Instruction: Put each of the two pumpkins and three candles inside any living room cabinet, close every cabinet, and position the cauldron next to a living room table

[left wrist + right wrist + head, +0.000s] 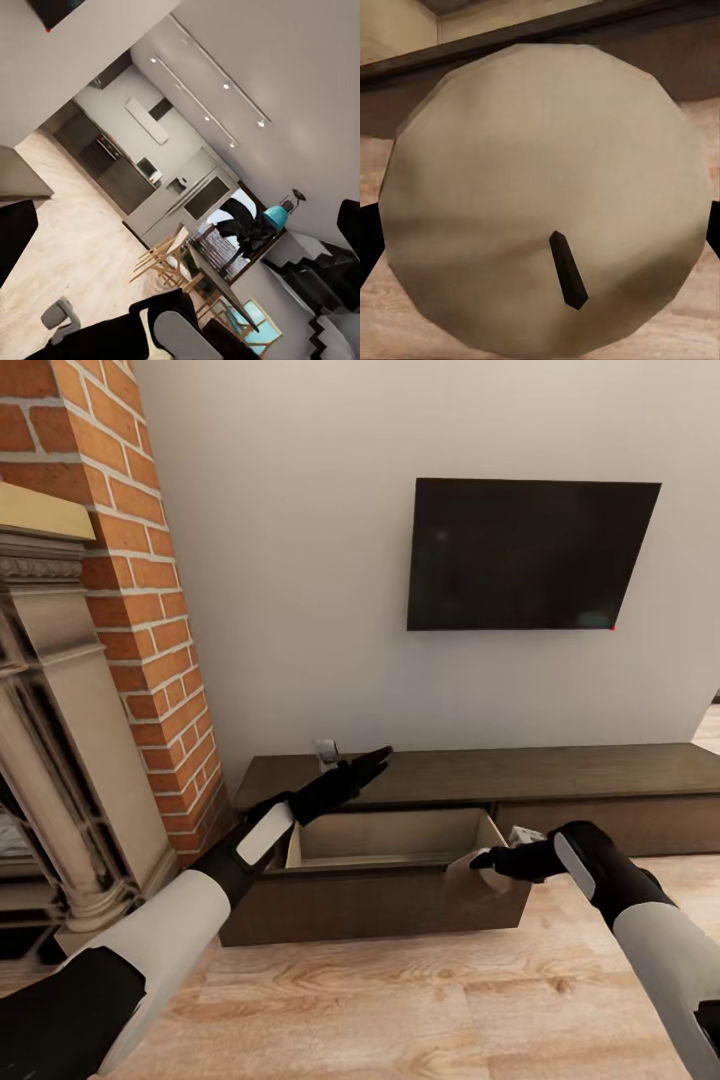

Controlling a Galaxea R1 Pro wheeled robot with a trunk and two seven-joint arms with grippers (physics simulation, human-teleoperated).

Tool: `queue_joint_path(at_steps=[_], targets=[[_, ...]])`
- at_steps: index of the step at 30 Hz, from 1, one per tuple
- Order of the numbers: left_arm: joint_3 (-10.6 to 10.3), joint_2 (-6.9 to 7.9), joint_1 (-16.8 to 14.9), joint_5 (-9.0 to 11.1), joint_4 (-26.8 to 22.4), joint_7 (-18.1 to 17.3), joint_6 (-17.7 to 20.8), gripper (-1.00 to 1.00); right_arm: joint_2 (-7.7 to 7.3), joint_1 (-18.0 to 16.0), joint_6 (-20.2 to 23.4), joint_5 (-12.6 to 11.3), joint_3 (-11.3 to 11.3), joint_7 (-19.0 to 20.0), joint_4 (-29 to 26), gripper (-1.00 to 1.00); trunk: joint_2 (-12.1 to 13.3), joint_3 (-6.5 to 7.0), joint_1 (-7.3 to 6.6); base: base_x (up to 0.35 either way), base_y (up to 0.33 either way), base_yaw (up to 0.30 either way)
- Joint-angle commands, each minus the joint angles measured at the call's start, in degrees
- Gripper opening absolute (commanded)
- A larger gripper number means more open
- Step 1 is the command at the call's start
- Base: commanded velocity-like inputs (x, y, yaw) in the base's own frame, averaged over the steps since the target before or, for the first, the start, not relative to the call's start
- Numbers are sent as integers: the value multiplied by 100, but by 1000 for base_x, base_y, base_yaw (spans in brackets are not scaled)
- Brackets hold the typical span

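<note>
The long dark-brown cabinet (600,775) stands against the wall under the TV. One drawer (400,905) is pulled out, and its pale beige inside holds nothing that I can see. My right gripper (484,860) is shut on a grey-beige candle (467,857) at the drawer's front right corner, just above the rim. In the right wrist view the candle (547,187) shows its round top and dark wick very close up. My left gripper (372,760) reaches over the drawer's back edge above the cabinet top. It is open, with its fingers (16,232) spread wide and nothing between them.
A brick column (150,610) and a stone fireplace (60,740) stand close on the left. A TV (530,555) hangs on the wall. A small pale object (326,750) sits on the cabinet top by the wall. Wood floor (400,1010) lies in front. A dining table with chairs (199,266) shows far off.
</note>
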Motion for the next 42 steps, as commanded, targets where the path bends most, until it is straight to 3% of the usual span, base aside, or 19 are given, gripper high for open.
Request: queue_joint_path(at_steps=[1, 2, 3, 5, 9, 14, 18, 24, 26, 27, 28, 33, 42], targets=[[13, 23, -9, -4, -20, -2, 49, 100, -5, -20, 204, -26, 10, 327, -370, -100, 0, 0, 0, 0, 0, 0], [12, 21, -11, -27, -24, -2, 52, 100, -1, -22, 222, -31, 13, 339, -441, -100, 0, 0, 0, 0, 0, 0], [18, -22, -13, -562, -28, 3, 73, 100, 22, -131, 260, -10, 17, 317, -519, -100, 0, 0, 0, 0, 0, 0], [35, -23, -14, -738, -25, 8, 76, 100, 68, -363, 270, -10, 28, 251, -516, -100, 0, 0, 0, 0, 0, 0], [31, -25, -14, -794, -26, 9, 76, 100, 316, -729, 275, -12, 41, 115, -515, -100, 0, 0, 0, 0, 0, 0], [51, 18, -14, -807, -38, 3, 71, 100, 519, -1192, 274, -14, 43, -298, -494, -100, 0, 0, 0, 0, 0, 0], [61, 42, -14, -805, -40, 3, 17, 100, 754, -1353, 262, -18, 38, -1156, -421, -100, 0, 0, 0, 0, 0, 0], [68, 55, -13, -801, -43, 8, -3, 100, 1345, -1382, 228, -27, 35, -2947, -125, -100, 0, 0, 0, 36, 0, 0], [68, 54, -13, -804, -47, 10, -3, 100, 1440, -1381, 219, -18, 41, -3110, 63, -100, 0, 0, 0, 257, 0, 0], [64, 55, -14, -803, -83, 11, -3, 100, 1603, -1379, 211, -6, 49, -3174, 339, -100, 0, 0, 0, 322, 0, 0], [61, 55, -12, -805, -103, 11, -3, 100, 1671, -1380, 209, -1, 50, -3186, 436, -100, 0, 0, 0, 329, 0, 0], [53, 49, -7, -808, -128, 12, -3, 100, 1793, -1370, 206, 11, 54, -3204, 626, -100, 0, 0, 0, 328, 0, 0], [42, 43, -5, -801, -128, 10, -11, 100, 1783, -1366, 206, 28, 68, -3249, 869, -100, 0, 0, 0, 179, -31, 0]])
